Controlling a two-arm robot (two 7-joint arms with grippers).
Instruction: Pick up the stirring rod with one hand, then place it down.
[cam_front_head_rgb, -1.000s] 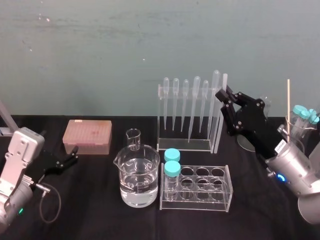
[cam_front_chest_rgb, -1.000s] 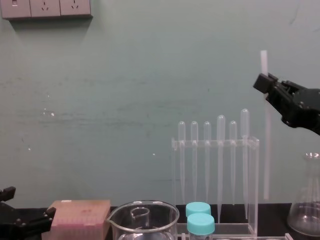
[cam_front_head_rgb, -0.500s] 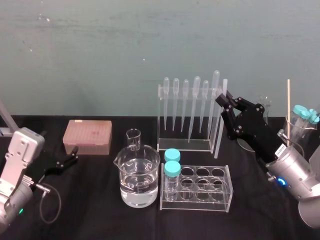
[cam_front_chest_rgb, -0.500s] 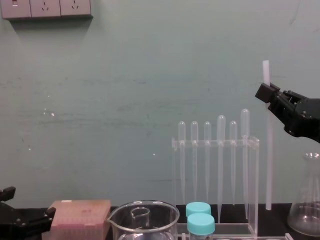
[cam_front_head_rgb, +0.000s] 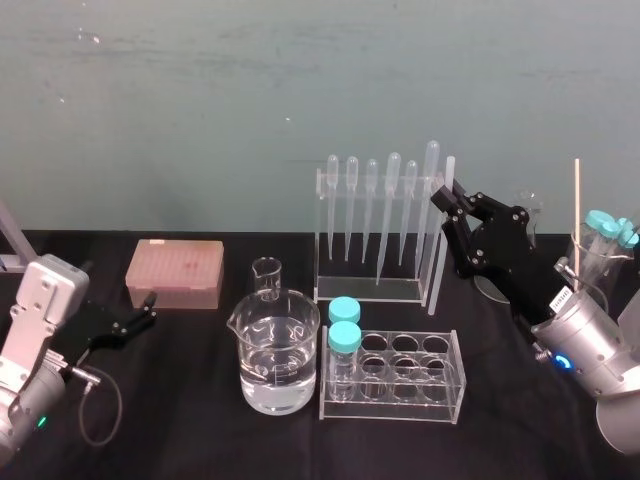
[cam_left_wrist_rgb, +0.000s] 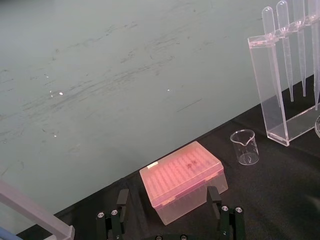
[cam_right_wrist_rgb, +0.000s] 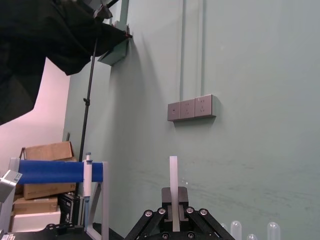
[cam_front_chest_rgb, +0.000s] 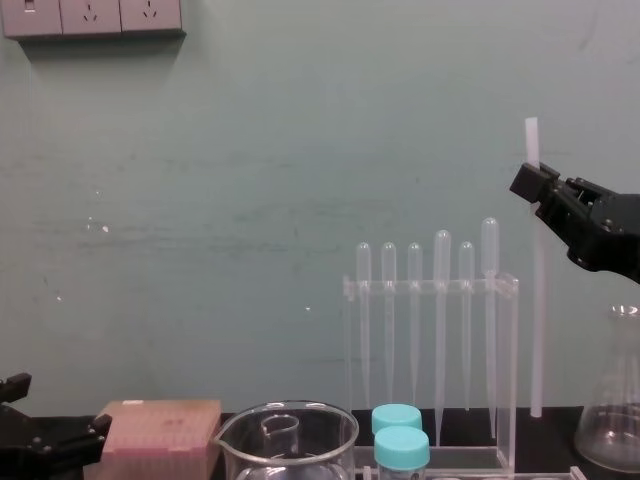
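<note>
The stirring rod (cam_front_chest_rgb: 535, 300) is held upright — long axis vertical — clamped in the right gripper (cam_front_chest_rgb: 531, 183), mostly below the jaws. The left gripper (cam_front_head_rgb: 130, 322) is parked, jaws wide.

Soft, even light, moderately bright. Back wall (cam_front_chest_rgb: 250, 200) lit uniformly; shadows on the black tabletop (cam_front_head_rgb: 200, 440) faint. Small glints on beaker (cam_front_head_rgb: 275, 345) rim and pipette rack (cam_front_head_rgb: 368, 291). In the chest view the stirring rod (cam_front_chest_rgb: 537, 300) glows pale against the wall.
</note>
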